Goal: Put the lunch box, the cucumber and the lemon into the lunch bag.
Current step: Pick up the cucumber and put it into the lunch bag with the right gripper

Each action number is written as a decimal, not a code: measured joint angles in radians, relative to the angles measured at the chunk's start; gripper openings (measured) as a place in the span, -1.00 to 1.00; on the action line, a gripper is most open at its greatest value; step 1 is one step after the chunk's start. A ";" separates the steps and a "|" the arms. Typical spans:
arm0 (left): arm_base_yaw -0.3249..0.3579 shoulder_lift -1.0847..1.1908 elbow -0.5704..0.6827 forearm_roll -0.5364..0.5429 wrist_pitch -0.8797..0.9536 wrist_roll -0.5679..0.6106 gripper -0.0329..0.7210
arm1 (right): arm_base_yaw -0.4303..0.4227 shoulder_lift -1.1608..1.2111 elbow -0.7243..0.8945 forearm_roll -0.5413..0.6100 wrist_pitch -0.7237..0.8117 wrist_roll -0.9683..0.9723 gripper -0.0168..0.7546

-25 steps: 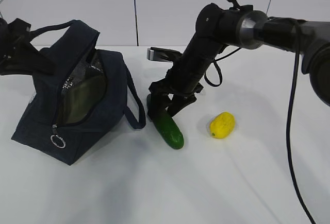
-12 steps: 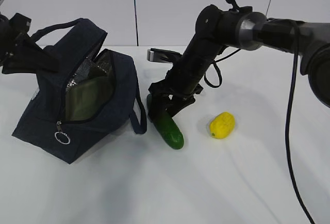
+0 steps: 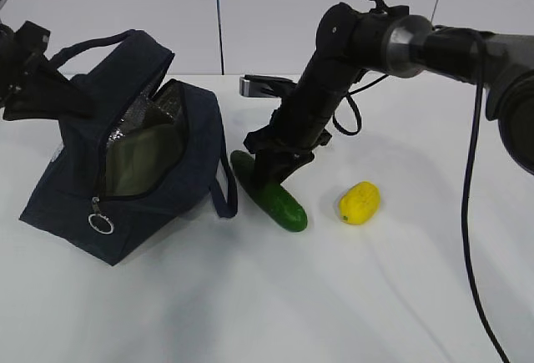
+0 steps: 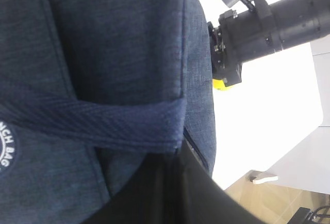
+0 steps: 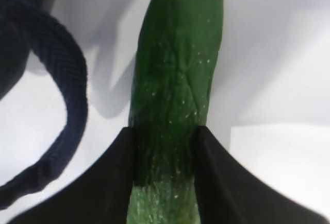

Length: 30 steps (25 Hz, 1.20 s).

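Note:
The navy lunch bag [image 3: 167, 188] stands tilted at the left with its zipper open. A dull green flat surface [image 3: 133, 161] shows inside, by its look the lunch box lid. My left gripper [image 3: 33, 79] is shut on the bag's upper left edge; in the left wrist view its dark fingers [image 4: 172, 183] lie against the bag fabric [image 4: 103, 54]. The cucumber [image 3: 279, 203] lies just right of the bag. My right gripper [image 3: 269, 175] is shut on it, a finger pressed to each side of the cucumber [image 5: 178, 80]. The lemon [image 3: 360, 203] lies further right, apart.
The bag's loop handle [image 5: 72, 105] hangs close to the left of the cucumber. A silver ring pull [image 3: 101, 224] dangles at the bag's front. The white table's edge [image 4: 289, 152] shows in the left wrist view, beyond the right arm [image 4: 268, 18].
My right gripper has closed onto the cucumber, whose near end swung to the right. Earlier, the bag's top was already held up and open about as wide.

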State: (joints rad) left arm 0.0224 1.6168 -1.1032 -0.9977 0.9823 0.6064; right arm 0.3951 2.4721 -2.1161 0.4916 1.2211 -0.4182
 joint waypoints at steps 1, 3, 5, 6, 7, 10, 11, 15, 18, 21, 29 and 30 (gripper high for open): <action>0.000 0.000 0.000 0.000 0.000 0.000 -0.93 | 0.000 0.000 -0.011 -0.018 0.000 0.002 -0.27; 0.000 0.000 0.000 0.000 0.000 0.000 -0.93 | 0.000 0.002 -0.041 -0.050 0.000 0.027 -0.27; 0.000 0.000 0.000 0.000 0.000 0.000 -0.93 | -0.002 0.002 -0.075 -0.071 0.000 0.069 -0.27; 0.000 0.000 0.000 0.000 0.000 0.000 -0.93 | -0.004 -0.002 -0.089 -0.076 0.000 0.085 -0.27; 0.000 0.000 0.000 0.000 0.000 0.000 -0.93 | -0.004 -0.006 -0.100 -0.076 0.000 0.095 -0.27; 0.000 0.000 0.000 0.000 0.000 0.000 -0.93 | -0.014 -0.044 -0.117 -0.080 0.000 0.119 -0.27; 0.000 0.000 0.000 0.000 0.000 0.000 -0.93 | -0.019 -0.060 -0.118 -0.080 0.002 0.132 -0.27; 0.000 0.000 0.000 0.004 0.000 0.000 -0.93 | -0.033 -0.132 -0.121 0.034 0.003 0.159 -0.27; 0.000 0.000 0.000 0.013 0.001 0.000 -0.93 | -0.038 -0.183 -0.121 0.119 0.004 0.164 -0.27; 0.000 0.000 0.000 0.015 0.002 0.000 -0.93 | -0.038 -0.219 -0.106 0.222 0.006 0.165 -0.27; 0.000 0.000 0.000 0.015 0.002 0.000 -0.93 | -0.017 -0.201 -0.027 0.477 0.006 0.177 -0.27; 0.000 0.000 0.000 0.015 0.002 0.000 -0.93 | -0.015 -0.191 -0.027 0.486 0.006 0.185 -0.28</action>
State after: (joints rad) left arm 0.0224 1.6168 -1.1032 -0.9824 0.9847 0.6064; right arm 0.3798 2.2813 -2.1430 0.9775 1.2269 -0.2332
